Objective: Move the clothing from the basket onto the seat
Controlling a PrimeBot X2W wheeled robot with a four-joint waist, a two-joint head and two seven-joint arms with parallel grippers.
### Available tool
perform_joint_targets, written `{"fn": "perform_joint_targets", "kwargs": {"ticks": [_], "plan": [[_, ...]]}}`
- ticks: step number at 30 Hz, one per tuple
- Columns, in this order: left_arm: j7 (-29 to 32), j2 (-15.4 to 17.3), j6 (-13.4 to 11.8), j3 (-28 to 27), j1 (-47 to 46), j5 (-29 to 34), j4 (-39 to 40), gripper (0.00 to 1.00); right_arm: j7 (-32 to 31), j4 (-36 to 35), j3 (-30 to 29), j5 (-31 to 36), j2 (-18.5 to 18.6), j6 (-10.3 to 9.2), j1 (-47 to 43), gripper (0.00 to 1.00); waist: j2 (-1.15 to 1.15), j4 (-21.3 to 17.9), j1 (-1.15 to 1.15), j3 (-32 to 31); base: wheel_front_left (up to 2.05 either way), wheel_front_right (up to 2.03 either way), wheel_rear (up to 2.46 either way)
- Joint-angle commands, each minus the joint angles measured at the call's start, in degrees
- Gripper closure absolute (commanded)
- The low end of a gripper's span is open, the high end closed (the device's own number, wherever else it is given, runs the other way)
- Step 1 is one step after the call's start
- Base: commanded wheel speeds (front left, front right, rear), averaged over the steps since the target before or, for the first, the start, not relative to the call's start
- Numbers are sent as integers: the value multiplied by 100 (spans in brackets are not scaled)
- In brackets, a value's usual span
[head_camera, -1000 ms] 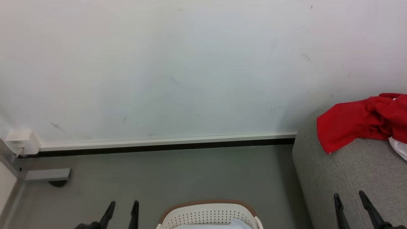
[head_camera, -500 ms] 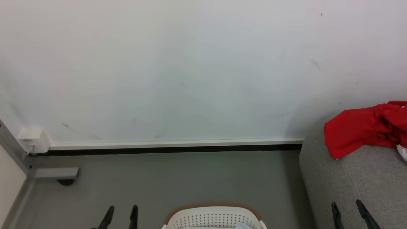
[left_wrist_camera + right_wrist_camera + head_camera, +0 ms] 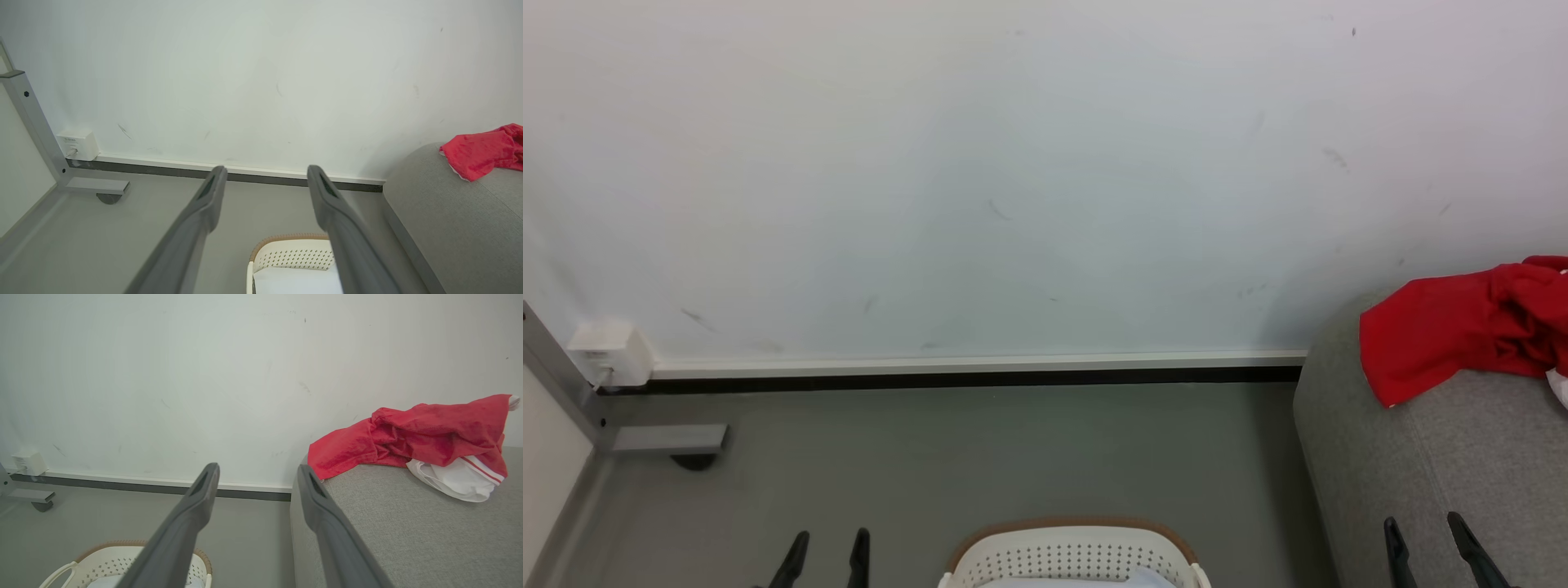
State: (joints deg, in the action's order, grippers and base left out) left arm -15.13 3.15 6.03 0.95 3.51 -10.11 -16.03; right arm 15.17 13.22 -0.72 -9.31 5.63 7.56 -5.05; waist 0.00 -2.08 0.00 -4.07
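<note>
The bright red clothing [image 3: 1462, 335] lies crumpled on the light grey seat [image 3: 1445, 474] at the right, against the wall. In the right wrist view the clothing [image 3: 408, 433] drapes over a white piece with red stripes. The white basket [image 3: 1074, 551] with its tan rim stands on the floor at the bottom centre, with pale blue-white cloth [image 3: 298, 281] inside. My left gripper [image 3: 831, 539] is open above the floor, left of the basket. My right gripper [image 3: 1421, 523] is open over the seat's near part. Both hold nothing, as the wrist views show at the left gripper [image 3: 266, 169] and right gripper [image 3: 257, 467].
A pale wall with a white and black baseboard [image 3: 964, 371] closes the far side. A white socket box [image 3: 609, 353] and a grey metal frame foot [image 3: 662, 441] with a caster stand at the far left. Grey floor lies between the frame and the seat.
The head camera has shifted, so the whole picture sits slightly further right and lower than a second ago. Both grippers show lower in the view, still open. The clothing has not moved.
</note>
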Motion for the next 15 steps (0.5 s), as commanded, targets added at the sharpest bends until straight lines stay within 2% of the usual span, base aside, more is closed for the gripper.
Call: {"fn": "perform_joint_targets", "kwargs": {"ticks": [1,10,11,15], "plan": [[-3,8,28,-24,-20,89,-18,0,-3,6,-24,-26,41,-15,-61,0,0,7,0,-2,0,0,0],[-3,-11,82,-32,-25,127,-13,0,-3,-17,-45,-20,66,-15,3,0,0,47,0,-15,0,0,0],[0,-25,60,-25,-3,53,-23,100,0,-9,-25,-13,20,0,10,100,0,47,0,-15,0,0,0],[12,-65,55,-5,74,48,-214,100,-7,178,3,-17,-53,0,-39,100,0,51,0,-12,0,0,0]]}}
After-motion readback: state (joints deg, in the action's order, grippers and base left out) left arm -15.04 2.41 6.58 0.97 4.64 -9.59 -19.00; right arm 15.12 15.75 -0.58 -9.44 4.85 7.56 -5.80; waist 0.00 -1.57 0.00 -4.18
